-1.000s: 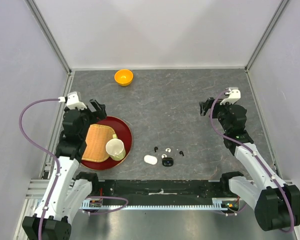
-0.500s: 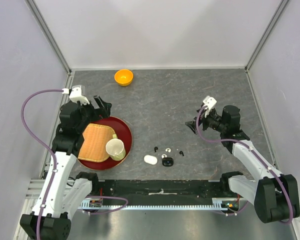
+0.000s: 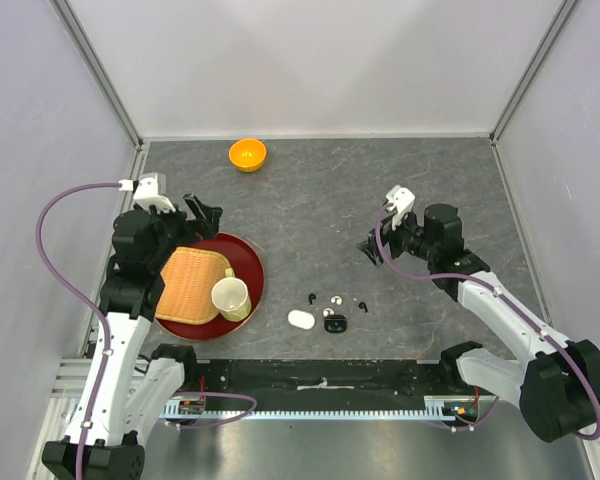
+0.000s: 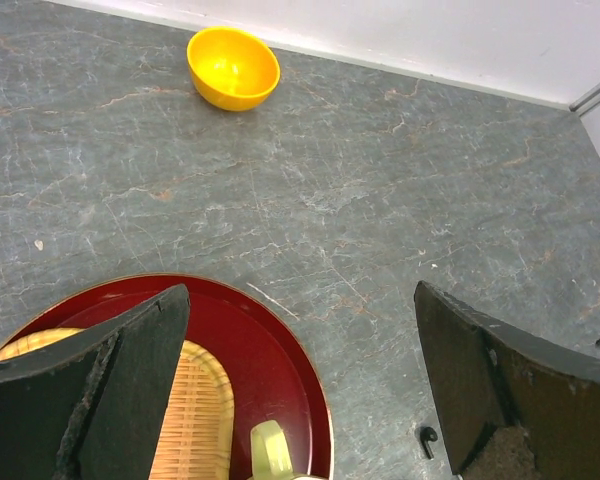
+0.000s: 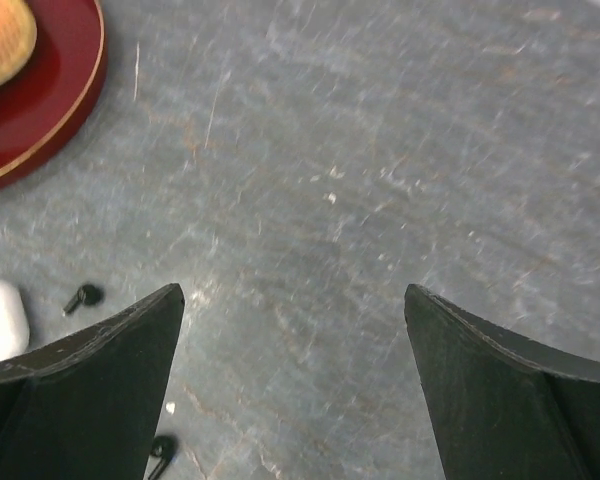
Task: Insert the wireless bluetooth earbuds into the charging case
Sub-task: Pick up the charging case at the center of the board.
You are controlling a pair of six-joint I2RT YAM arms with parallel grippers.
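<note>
Two short-stemmed black earbuds and a silvery earbud are pictured lying loose on the grey table, just beyond a white case and a black case. A fourth bud may be resting at the black case, but the view is blurred. The left gripper and right gripper are held spread wide, clear of the buds.

Blk/wht arms, purple cables
</note>
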